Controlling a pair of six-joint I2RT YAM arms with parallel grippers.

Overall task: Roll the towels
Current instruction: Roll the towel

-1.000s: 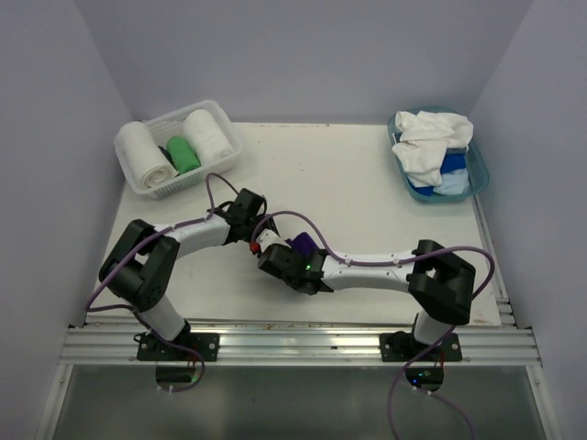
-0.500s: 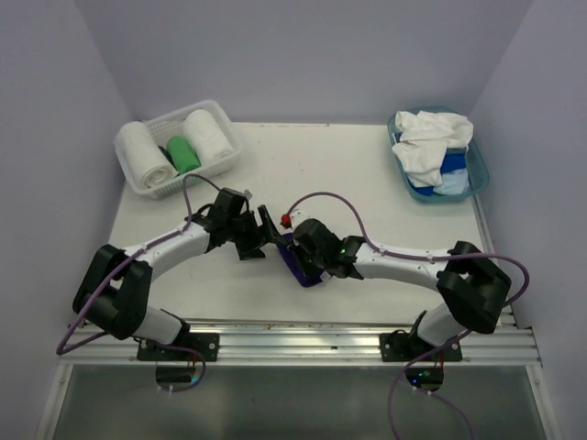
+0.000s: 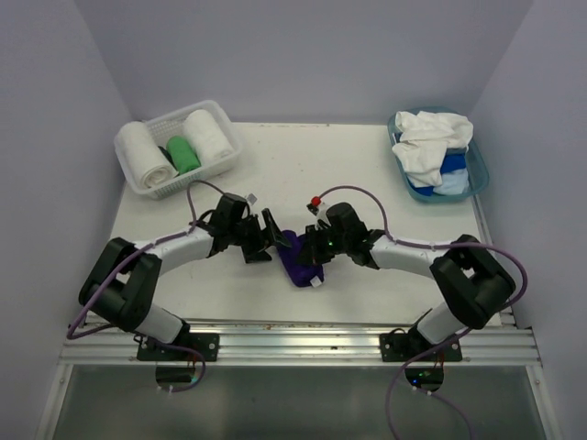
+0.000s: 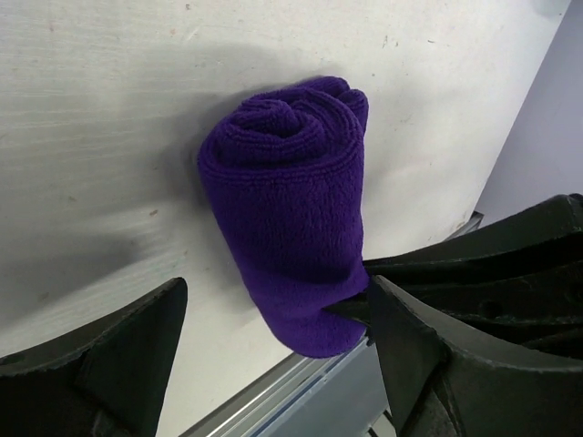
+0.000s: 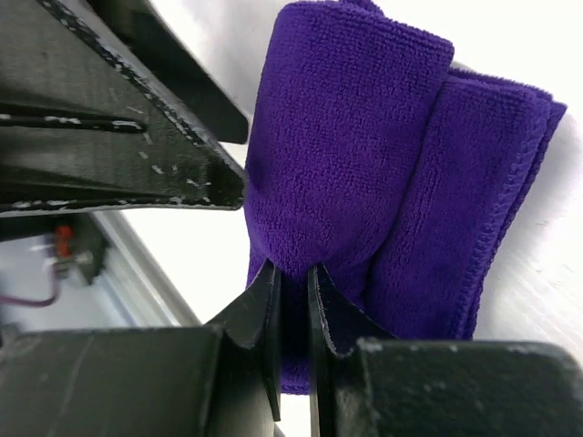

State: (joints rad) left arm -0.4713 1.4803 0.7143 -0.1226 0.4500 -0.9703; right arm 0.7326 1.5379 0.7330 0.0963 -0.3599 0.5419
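Top view: the rolled purple towel [image 3: 298,261] lay on the near middle of the worktop [image 3: 367,174], between the left tool [image 3: 268,240] and the right tool [image 3: 308,255].

Left wrist view: the left tool stood open astride the towel; contact was unclear.

Right wrist view: the right tool pinched a fold of the towel, probably to stop it unrolling. The towel's far end was cut off.

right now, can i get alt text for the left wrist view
A rolled purple towel lies on the white table between the open jaws of the left gripper. From the right, the right gripper pinches the roll's near end.
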